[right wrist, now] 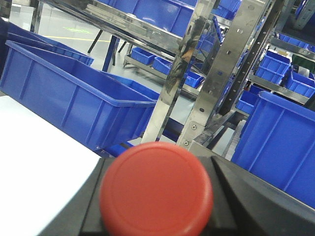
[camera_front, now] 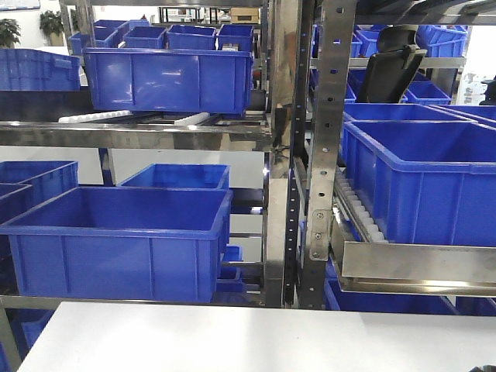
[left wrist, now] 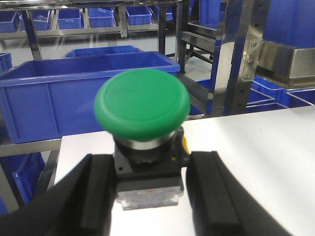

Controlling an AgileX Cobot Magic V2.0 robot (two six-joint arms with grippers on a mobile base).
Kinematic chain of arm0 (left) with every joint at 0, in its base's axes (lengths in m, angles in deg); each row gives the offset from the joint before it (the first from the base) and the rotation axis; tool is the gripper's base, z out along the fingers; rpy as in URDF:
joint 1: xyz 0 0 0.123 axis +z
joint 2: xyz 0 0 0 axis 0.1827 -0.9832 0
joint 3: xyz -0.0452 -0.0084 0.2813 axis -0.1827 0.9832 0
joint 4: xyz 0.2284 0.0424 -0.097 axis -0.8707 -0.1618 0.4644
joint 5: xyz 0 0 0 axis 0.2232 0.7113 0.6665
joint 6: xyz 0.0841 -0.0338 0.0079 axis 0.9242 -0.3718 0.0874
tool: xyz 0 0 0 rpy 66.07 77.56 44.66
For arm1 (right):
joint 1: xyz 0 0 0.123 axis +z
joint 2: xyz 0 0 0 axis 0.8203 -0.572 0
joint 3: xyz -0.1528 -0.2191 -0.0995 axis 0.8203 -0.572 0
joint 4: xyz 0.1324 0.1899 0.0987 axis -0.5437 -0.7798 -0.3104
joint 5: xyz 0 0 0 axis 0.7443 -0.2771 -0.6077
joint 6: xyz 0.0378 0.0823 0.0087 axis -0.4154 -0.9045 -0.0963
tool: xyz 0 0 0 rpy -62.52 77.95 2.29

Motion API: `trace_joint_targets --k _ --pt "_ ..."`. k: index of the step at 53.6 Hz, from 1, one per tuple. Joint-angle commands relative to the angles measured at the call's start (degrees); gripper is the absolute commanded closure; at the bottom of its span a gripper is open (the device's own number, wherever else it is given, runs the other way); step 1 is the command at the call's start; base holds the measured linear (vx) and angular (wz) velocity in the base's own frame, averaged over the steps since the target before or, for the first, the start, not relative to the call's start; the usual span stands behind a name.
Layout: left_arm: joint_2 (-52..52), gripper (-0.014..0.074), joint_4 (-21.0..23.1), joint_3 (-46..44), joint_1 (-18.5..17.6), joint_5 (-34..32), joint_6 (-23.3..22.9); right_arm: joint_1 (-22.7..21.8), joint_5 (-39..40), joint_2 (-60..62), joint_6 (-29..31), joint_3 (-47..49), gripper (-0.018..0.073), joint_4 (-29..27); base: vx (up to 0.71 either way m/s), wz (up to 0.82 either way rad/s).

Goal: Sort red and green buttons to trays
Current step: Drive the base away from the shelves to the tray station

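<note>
red button (right wrist: 156, 189) hiding right gripper (right wrist: 162, 209) hold, unclear; green button (left wrist: 142, 105) pinched by left gripper (left wrist: 154, 192)

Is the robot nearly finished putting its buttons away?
Not yet. Nothing looks sorted, and no tray shows in any view. In hand: the left gripper is closed on the green button, and the right gripper has the red button between its fingers. Left to do: carry each button to its matching tray and let go.
</note>
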Motion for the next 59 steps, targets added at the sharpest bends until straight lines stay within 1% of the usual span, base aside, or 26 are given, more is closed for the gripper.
trace_joint_targets --k 1,15,24,59 --pt "-0.4 0.0596 0.3 -1.7 -0.2 -5.1 0.0 -0.3 -0.6 -0.2 -0.2 2.0 0.0566 -1.3 0.0 0.0" --pt "-0.4 0.0596 0.3 -1.7 -0.2 -5.1 0.0 -0.3 -0.2 -0.2 -0.2 2.0 0.0566 -1.3 -0.01 0.03" --pt "-0.4 0.0596 0.3 -1.7 -0.2 -5.1 0.0 -0.3 0.2 -0.2 -0.2 2.0 0.0566 -1.3 -0.03 0.29" --pt "-0.4 0.0596 0.3 -1.7 -0.2 -5.1 0.0 -0.3 0.6 -0.2 -0.2 2.0 0.0566 -1.3 -0.07 0.72"
